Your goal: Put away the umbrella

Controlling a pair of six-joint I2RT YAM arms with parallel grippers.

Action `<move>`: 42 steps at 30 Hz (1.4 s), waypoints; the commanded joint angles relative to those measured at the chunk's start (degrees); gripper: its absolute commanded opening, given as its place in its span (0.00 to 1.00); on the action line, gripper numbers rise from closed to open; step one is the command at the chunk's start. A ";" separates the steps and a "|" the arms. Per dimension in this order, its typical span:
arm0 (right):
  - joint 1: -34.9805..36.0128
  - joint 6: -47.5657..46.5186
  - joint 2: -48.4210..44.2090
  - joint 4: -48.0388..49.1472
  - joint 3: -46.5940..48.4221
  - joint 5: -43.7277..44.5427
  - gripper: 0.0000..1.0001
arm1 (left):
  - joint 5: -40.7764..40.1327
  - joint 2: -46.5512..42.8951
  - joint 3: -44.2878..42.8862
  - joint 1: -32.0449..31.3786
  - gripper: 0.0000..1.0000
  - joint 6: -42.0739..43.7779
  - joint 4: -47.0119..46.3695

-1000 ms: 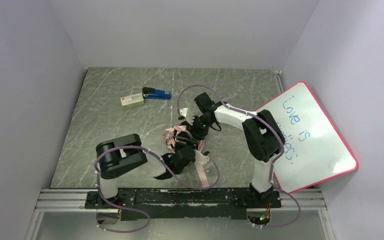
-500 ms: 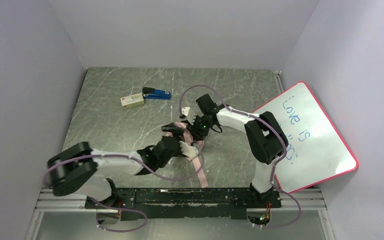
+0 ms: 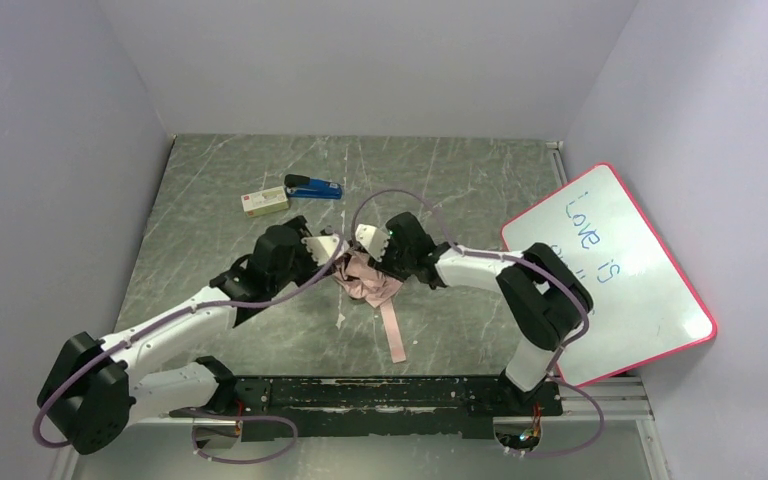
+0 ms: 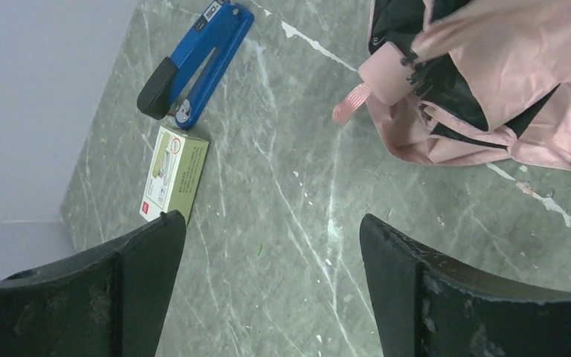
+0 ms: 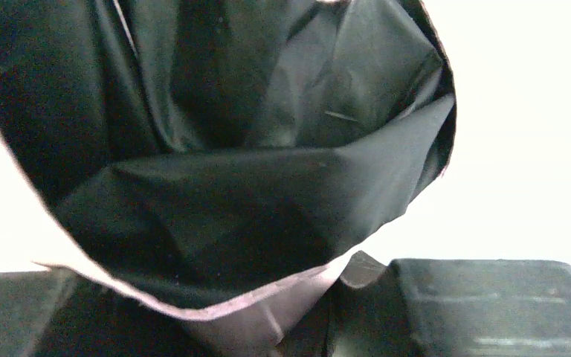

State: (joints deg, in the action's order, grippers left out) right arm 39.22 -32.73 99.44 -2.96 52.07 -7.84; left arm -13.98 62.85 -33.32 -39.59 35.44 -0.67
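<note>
- One umbrella point(image 3: 368, 282): bunched mid-surface point(image 3: 460, 190), strap point(image 3: 393, 335) trailing to 6 o'clock.
- Right gripper point(image 3: 372, 248): closed on umbrella fabric, at 12 o'clock.
- Left gripper point(image 4: 271, 219): wide open, empty, at 10 o'clock.
- One box point(image 3: 264, 201), one stapler point(image 3: 312, 187): beyond, toward 11 o'clock.

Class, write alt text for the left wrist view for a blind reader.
A crumpled pink umbrella lies upper right on a grey table, beyond the open left gripper; a blue stapler and small box lie upper left.
</note>
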 commanded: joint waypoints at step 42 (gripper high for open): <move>28.36 -12.70 13.35 42.29 -25.62 49.94 0.14 | 40.78 36.68 -40.59 2.55 0.94 13.33 29.53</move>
State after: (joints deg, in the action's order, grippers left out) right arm 66.37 -47.24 109.16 49.60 29.52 46.41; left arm 23.35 97.69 -70.89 -36.29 48.01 30.33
